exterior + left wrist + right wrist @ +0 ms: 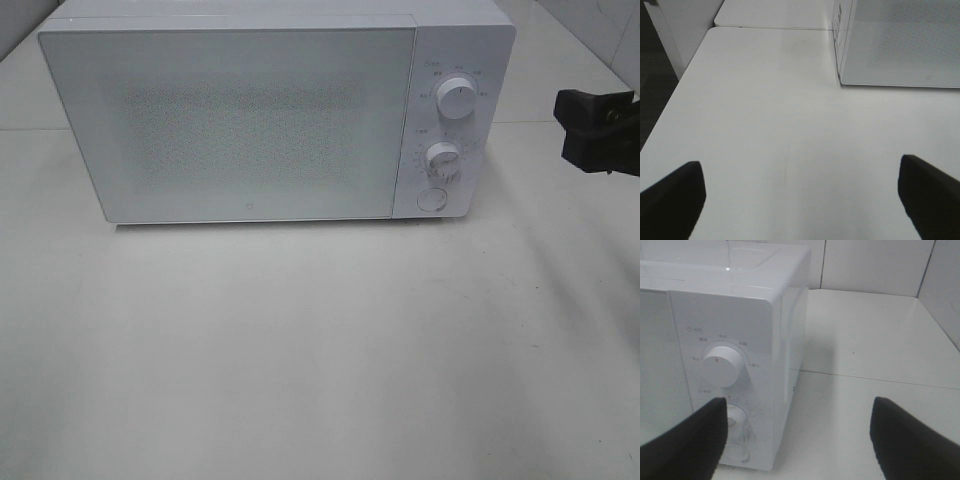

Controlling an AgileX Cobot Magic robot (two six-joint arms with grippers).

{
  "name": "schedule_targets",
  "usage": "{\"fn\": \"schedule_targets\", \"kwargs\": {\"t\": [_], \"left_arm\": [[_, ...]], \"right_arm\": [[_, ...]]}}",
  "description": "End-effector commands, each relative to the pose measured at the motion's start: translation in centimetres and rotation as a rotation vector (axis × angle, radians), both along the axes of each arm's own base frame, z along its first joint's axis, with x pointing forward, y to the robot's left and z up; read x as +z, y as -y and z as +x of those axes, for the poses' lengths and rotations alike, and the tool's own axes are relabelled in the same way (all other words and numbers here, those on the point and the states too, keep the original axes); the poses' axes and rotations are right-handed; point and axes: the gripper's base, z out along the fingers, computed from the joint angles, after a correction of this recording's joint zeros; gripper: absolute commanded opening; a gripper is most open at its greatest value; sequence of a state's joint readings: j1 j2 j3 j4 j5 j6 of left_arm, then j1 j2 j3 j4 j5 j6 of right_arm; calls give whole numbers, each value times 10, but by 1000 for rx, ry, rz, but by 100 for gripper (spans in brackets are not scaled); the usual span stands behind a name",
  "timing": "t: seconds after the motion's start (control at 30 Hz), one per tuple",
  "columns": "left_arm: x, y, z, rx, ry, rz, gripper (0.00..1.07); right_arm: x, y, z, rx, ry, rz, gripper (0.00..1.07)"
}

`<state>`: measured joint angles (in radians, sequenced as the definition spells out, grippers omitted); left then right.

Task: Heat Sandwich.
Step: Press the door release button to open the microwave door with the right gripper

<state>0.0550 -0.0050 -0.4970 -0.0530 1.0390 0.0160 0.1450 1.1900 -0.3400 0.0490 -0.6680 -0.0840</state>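
The left pincer point(800, 169) gapes wide, empty, over the white tabletop point(755, 90), left of the white box-shaped microwave oven point(250, 120). The right pincer point(800, 406), likewise spread and empty, hangs right of the oven's upper round white dial point(720, 365). The door point(230, 125) is shut; where the sandwich is cannot be told.

The exterior high camera hangs above the near side of the table point(320, 360) and looks down toward the far side. From a middle distance it takes in the whole front of the microwave point(250, 120).

The left wrist camera sits low over the table's left part. It faces far and right, catching only the microwave's left front corner and a piece of its door point(910, 45).

The right wrist camera is close to the microwave's right end. It faces far and slightly left, past the upper knob point(720, 365) toward the tiled wall point(870, 265).

All three views share the microwave. The high view also shows that knob, and the right gripper point(580, 127) at its right edge.
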Motion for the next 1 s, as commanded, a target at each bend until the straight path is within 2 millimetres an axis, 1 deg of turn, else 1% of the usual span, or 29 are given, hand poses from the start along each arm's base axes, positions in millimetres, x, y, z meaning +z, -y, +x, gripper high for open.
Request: {"fn": "schedule_targets", "kwargs": {"t": [0.03, 0.13, 0.17, 0.23, 0.3, 0.33, 0.4, 0.43, 0.47, 0.5, 0.57, 0.6, 0.73, 0.77, 0.87, 1.0], "left_arm": [[0, 1, -4, -1, 28, -1, 98], [0, 1, -4, -1, 28, -1, 98], [0, 1, -4, -1, 28, -1, 98], [0, 1, -4, -1, 28, -1, 98], [0, 1, -4, -1, 28, -1, 98], [0, 1, -4, -1, 28, -1, 98], [0, 0, -4, 0, 28, 0, 98], [0, 0, -4, 0, 28, 0, 98], [0, 0, -4, 0, 28, 0, 98], [0, 0, -4, 0, 28, 0, 98], [0, 0, -4, 0, 28, 0, 98], [0, 0, -4, 0, 28, 0, 98], [0, 0, -4, 0, 28, 0, 98], [0, 0, -4, 0, 28, 0, 98], [0, 0, -4, 0, 28, 0, 98], [0, 0, -4, 0, 28, 0, 98]], "right_arm": [[-14, 7, 1, -80, 31, 22, 76], [-25, 9, 1, -97, -1, 23, 76], [-25, 9, 1, -97, -1, 23, 76], [-35, 5, 1, -104, -31, 34, 76], [-38, 3, 1, -106, -36, 37, 76], [-45, -3, 0, -94, -55, 20, 76], [-52, -10, 0, -84, -70, 2, 76], [-54, -14, 0, -74, -69, -3, 76], [-54, -14, 0, -74, -69, -3, 76], [-60, -22, -1, -66, -82, -13, 76], [-64, -28, -1, -63, -85, -17, 76], [-64, -28, -1, -63, -85, -17, 76], [-75, -46, -5, -65, -90, -11, 76], [-75, -46, -5, -65, -90, -11, 76], [-84, -58, -9, -50, -107, -22, 76], [-89, -65, -12, -52, -127, -24, 76]]}}
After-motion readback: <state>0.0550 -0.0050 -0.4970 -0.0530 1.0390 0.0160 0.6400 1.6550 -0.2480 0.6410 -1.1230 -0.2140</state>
